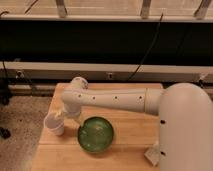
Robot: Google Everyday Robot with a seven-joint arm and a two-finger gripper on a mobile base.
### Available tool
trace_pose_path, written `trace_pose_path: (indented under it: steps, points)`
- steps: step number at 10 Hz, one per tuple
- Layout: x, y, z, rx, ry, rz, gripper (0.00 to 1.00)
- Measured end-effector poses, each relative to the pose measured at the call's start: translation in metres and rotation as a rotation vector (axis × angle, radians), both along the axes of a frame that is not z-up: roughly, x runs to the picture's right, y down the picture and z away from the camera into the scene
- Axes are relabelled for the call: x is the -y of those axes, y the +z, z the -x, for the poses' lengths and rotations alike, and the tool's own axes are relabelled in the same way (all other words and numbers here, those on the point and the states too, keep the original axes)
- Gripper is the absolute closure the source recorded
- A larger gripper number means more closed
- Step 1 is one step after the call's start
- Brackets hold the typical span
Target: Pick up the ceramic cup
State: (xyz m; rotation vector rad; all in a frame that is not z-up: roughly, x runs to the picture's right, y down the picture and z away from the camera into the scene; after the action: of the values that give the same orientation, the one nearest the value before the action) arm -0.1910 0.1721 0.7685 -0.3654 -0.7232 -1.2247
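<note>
The ceramic cup point(54, 124) is small, white and handleless. It stands upright near the left edge of the wooden table point(130, 131). The white arm reaches in from the right, and its gripper point(62, 115) hangs down right at the cup's upper right rim, touching or nearly touching it. The arm hides most of the gripper. The green glazed bowl point(95, 134) sits just right of the cup, below the arm.
A small white block point(152, 154) lies near the table's front right, beside the robot's large white body point(186, 130). The table's left edge drops to a speckled floor point(20, 115). A dark wall with cables and a rail runs behind.
</note>
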Motion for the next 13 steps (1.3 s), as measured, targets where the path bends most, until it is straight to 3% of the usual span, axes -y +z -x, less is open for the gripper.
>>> trace_pose_path:
  steps: [7, 8, 13]
  points:
    - [0.005, -0.008, 0.027, 0.033, -0.090, -0.002, 0.20]
    - [0.004, -0.007, 0.031, 0.032, -0.107, -0.002, 0.25]
    - [-0.003, 0.005, 0.029, -0.002, -0.147, 0.010, 0.73]
